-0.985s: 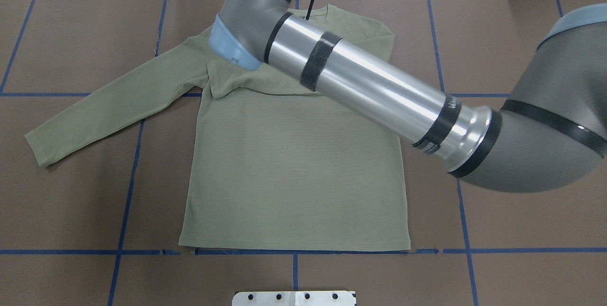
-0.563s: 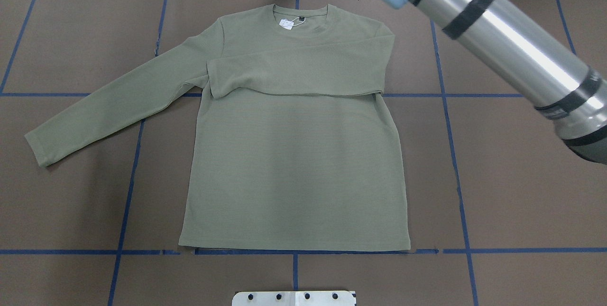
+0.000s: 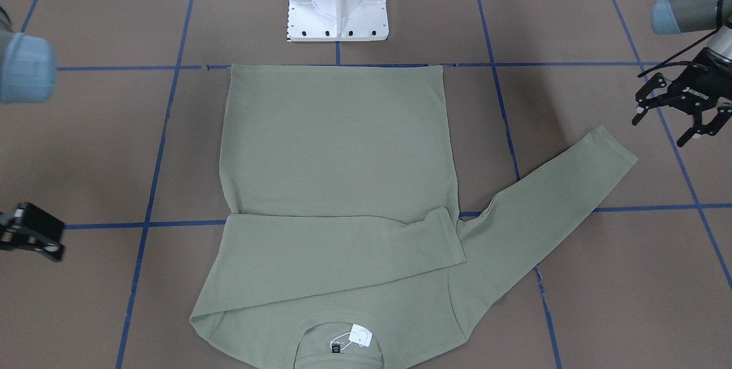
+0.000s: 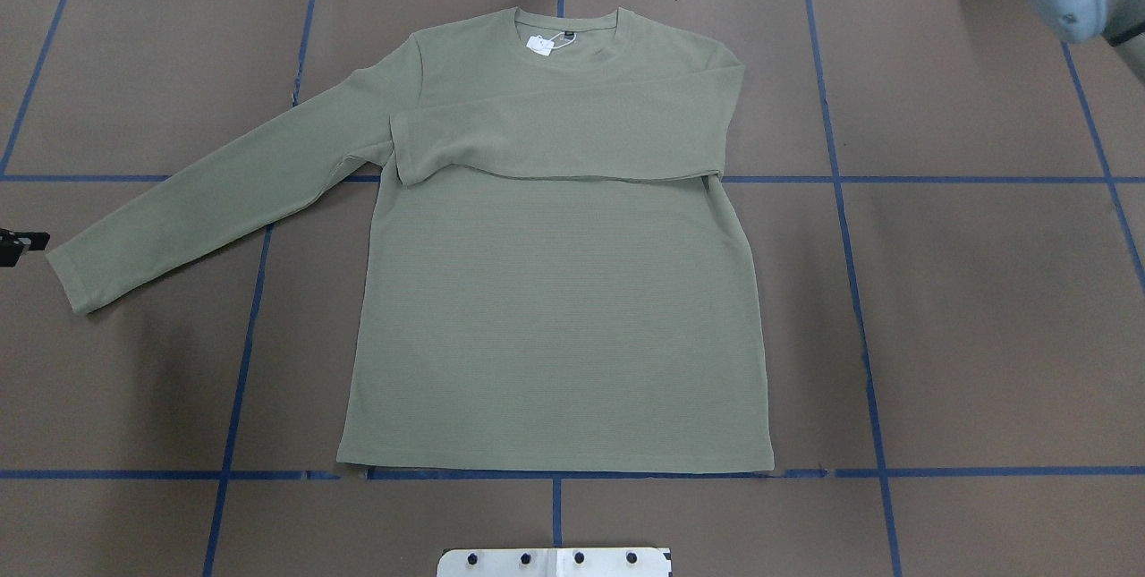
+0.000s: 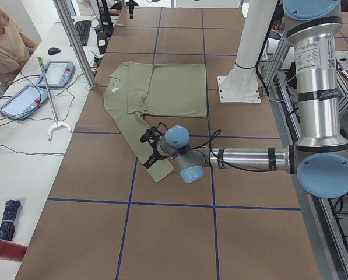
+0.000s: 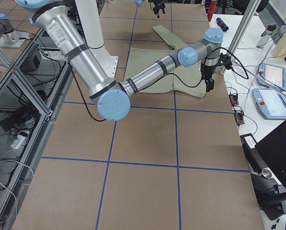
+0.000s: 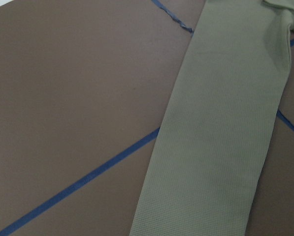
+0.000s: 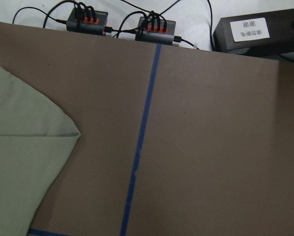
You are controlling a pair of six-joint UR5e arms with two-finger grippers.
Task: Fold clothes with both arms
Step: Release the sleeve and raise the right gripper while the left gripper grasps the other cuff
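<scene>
Shirt [image 4: 555, 309]: one sleeve folded across, other due next. L gripper [image 3: 672, 123] fingers wide, near cuff [image 3: 612, 151]; needs pinch. R gripper [image 3: 31, 231]: empty; whether open, can't tell.

Left arm [image 5: 243, 158] and right arm [image 6: 147, 76] are showing silver tubes, grey joints, light blue caps and black cables; the black left end effector [image 3: 657, 131] is bearing white lettering.

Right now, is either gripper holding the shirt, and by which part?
Nothing is held. The left gripper hangs open near the outstretched sleeve cuff; the right gripper is clear of the shirt, which lies flat.
</scene>
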